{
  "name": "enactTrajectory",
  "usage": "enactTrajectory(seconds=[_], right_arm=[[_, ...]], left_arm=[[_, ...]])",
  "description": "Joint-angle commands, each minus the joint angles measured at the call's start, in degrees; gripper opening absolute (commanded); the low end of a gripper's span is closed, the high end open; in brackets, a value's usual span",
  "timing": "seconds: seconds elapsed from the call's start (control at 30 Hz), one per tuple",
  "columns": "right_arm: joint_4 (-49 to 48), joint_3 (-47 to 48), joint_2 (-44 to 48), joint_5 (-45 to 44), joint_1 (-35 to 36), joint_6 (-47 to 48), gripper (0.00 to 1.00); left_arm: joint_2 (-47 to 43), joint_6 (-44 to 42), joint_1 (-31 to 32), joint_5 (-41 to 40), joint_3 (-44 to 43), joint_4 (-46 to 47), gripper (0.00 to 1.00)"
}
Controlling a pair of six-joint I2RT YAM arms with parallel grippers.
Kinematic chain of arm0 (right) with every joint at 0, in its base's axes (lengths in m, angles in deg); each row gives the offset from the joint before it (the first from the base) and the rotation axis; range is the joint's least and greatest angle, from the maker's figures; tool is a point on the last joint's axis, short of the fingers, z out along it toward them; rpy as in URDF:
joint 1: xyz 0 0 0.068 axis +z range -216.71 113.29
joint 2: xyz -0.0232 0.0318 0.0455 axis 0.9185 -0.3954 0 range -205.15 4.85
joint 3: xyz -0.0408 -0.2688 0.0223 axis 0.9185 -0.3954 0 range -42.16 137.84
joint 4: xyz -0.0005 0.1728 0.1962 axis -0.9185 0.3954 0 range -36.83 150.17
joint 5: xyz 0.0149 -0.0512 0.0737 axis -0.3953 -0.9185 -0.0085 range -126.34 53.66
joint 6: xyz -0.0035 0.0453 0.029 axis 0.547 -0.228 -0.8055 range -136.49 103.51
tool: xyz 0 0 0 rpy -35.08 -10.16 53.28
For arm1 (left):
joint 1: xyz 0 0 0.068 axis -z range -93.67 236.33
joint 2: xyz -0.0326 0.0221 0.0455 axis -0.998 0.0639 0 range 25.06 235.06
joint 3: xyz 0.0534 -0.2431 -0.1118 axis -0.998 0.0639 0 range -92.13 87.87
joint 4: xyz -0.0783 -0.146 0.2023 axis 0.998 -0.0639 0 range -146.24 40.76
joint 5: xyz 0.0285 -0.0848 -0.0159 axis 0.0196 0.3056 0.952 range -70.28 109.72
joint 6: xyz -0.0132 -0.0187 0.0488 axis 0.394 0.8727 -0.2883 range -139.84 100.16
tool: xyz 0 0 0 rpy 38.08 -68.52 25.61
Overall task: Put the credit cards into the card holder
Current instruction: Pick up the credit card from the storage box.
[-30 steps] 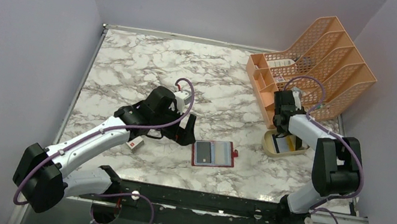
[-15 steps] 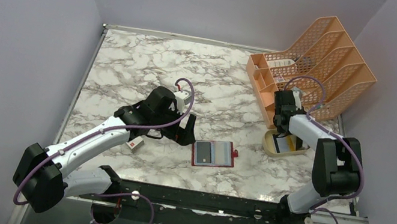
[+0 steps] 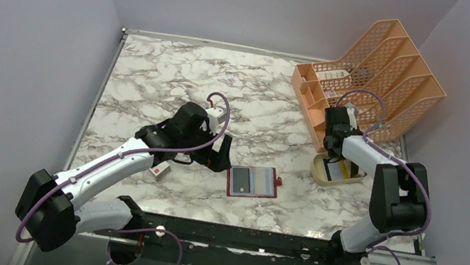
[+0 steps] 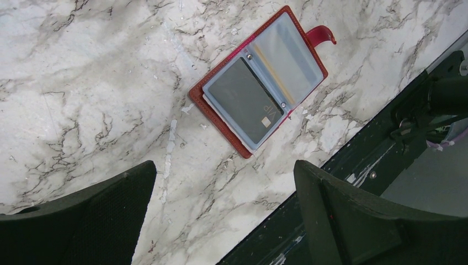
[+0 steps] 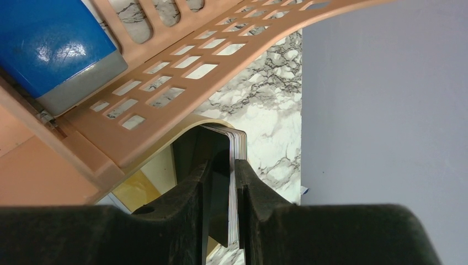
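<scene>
Over on the right, the right gripper (image 5: pixel 223 167) reaches down into the beige oval tray (image 3: pixel 318 172) just in front of the orange mesh rack (image 3: pixel 400 74). Its 2 fingers are drawn in narrow around a stack of credit cards (image 5: pixel 238 144) standing on edge. The cards sit between the pads, but I cannot tell whether they are actually pinched. The card holder (image 4: pixel 259 83) lies open and flat on the marble table (image 3: pixel 155 76) near its front edge, between the 2 arms, with its red snap tab pointing right. 1 dark card (image 4: pixel 245 105) shows through a clear sleeve inside it. The left gripper (image 3: pixel 217 155) hangs just left of the holder, jaws spread wide and holding nothing. A small white box (image 3: pixel 159 170) lies beside the left arm.
</scene>
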Motion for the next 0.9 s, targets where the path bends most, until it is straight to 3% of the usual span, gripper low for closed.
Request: enactTrajectory(seconds=[0.0,0.27,0.47,0.57,0.73,0.87], right_arm=[[0.27,1.42,2.11,-0.88,-0.37,-0.13,0.21],[1.3,2.46,2.59,-0.08,-0.44,-0.37,0.19],[2.36,3.12,2.97,3.5,-0.42,-1.23,0.07],[7.74,6.5,3.32,8.43,-0.35,-4.78,0.01],[16.88,11.78,5.32,17.88,-0.33,-9.69,0.01],[22.55,15.18,6.06,19.48,-0.28,-11.87,0.01]], left_arm=[[0.0,-0.52,-0.21,-1.22,-1.94,-0.38,0.99],[0.06,-0.52,-0.21,-1.14,-1.87,-0.36,0.99],[0.09,-0.54,-0.21,-1.11,-1.94,-0.38,0.99],[0.16,-0.58,-0.17,-1.0,-1.94,-0.28,0.99],[0.26,-0.72,-0.3,0.0,-1.88,-0.29,0.99],[0.34,-0.48,-0.38,0.1,-1.56,-0.1,0.98]])
